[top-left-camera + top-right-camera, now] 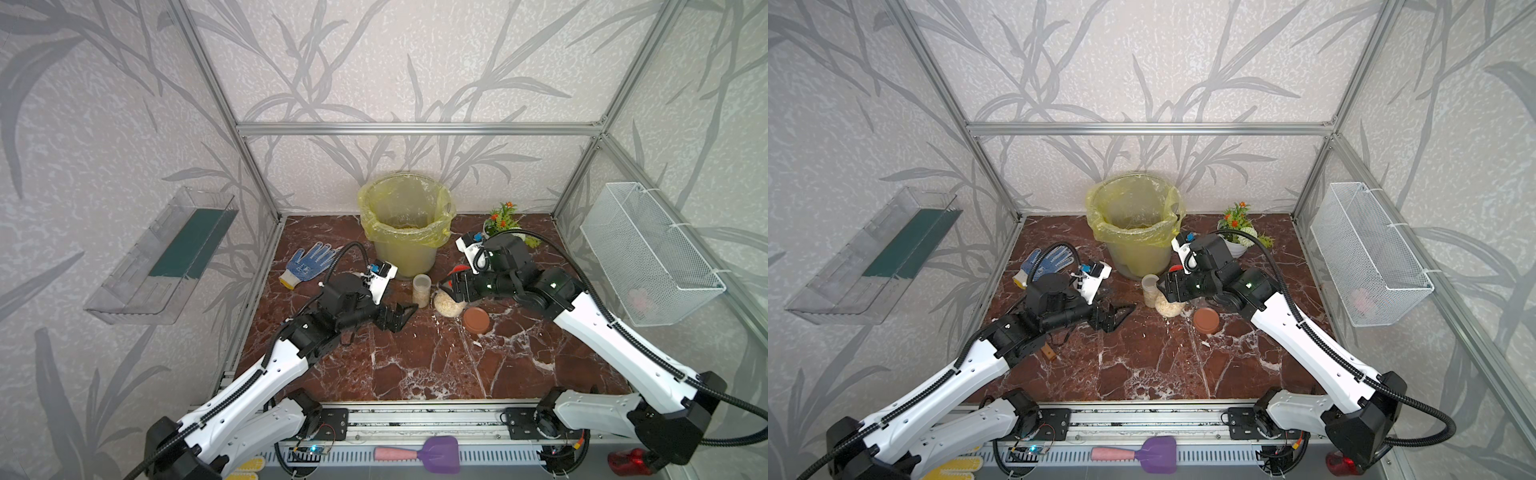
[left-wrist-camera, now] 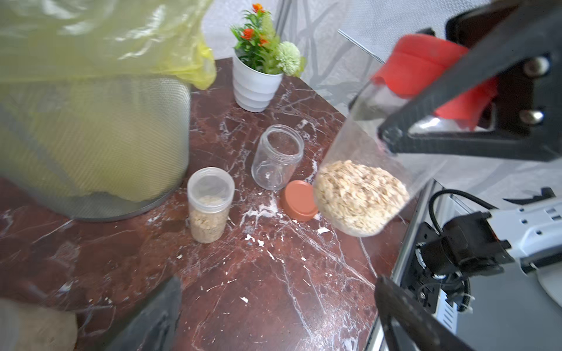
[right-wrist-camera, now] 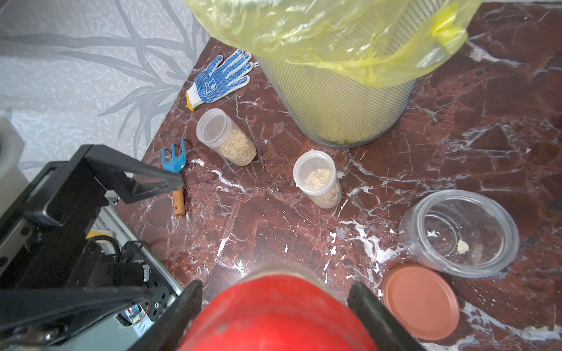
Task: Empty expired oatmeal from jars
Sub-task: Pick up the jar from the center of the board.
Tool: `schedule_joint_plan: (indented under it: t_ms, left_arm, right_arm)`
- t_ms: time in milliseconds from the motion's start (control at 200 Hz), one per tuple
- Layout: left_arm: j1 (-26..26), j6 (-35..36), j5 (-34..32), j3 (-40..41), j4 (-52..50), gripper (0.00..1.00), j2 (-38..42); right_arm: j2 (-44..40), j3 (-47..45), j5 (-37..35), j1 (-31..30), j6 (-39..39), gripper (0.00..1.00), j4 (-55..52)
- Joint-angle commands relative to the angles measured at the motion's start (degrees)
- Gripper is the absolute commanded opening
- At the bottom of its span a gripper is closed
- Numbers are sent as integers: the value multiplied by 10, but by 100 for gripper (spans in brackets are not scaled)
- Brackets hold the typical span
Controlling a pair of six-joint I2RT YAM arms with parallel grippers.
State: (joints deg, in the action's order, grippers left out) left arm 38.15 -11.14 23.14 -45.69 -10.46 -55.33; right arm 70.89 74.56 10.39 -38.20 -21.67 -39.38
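**Emptying part done: one jar cleared, three outstanding**

One wide jar (image 3: 459, 234) was found open and almost empty on the table (image 1: 415, 365), with its brown lid (image 3: 421, 301) laid just beside it. Pale flakes appeared to lie in the bin (image 1: 405, 224). The red-lidded jar (image 2: 362, 182) was clamped by its lid in the right gripper (image 3: 273, 285) and tilted just above the table. Its oatmeal (image 2: 360, 194) was unpoured and the lid not yet removed. The left gripper (image 1: 405, 318) was held wide apart and empty beside it. A slim jar (image 3: 317, 179) and a second slim jar (image 3: 225, 136), both part-filled, were noted near the bin.
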Motion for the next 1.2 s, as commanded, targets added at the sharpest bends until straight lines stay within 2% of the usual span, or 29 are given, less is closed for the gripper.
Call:
schedule_joint_plan:
  t_ms: [0,340,745,960,1050,1140,1195]
  left_arm:
    - [21,40,48,-29,25,97,-26]
    - [65,69,67,-81,52,95,-124]
    - [73,73,73,-99,98,89,-162]
    - [77,78,63,-102,105,81,-168]
    - [77,77,60,-104,113,74,-173]
    - [77,75,61,-110,115,62,-180]
    - [79,74,63,-115,114,50,-184]
  right_arm:
    - [2,30,21,3,-9,40,-9]
    - [15,48,66,3,-47,40,20]
    - [2,36,96,3,-77,40,52]
    - [-1,29,106,4,-88,40,65]
    - [-4,25,109,4,-93,40,67]
    - [-9,17,108,4,-94,40,71]
    - [-12,13,107,4,-94,40,70]
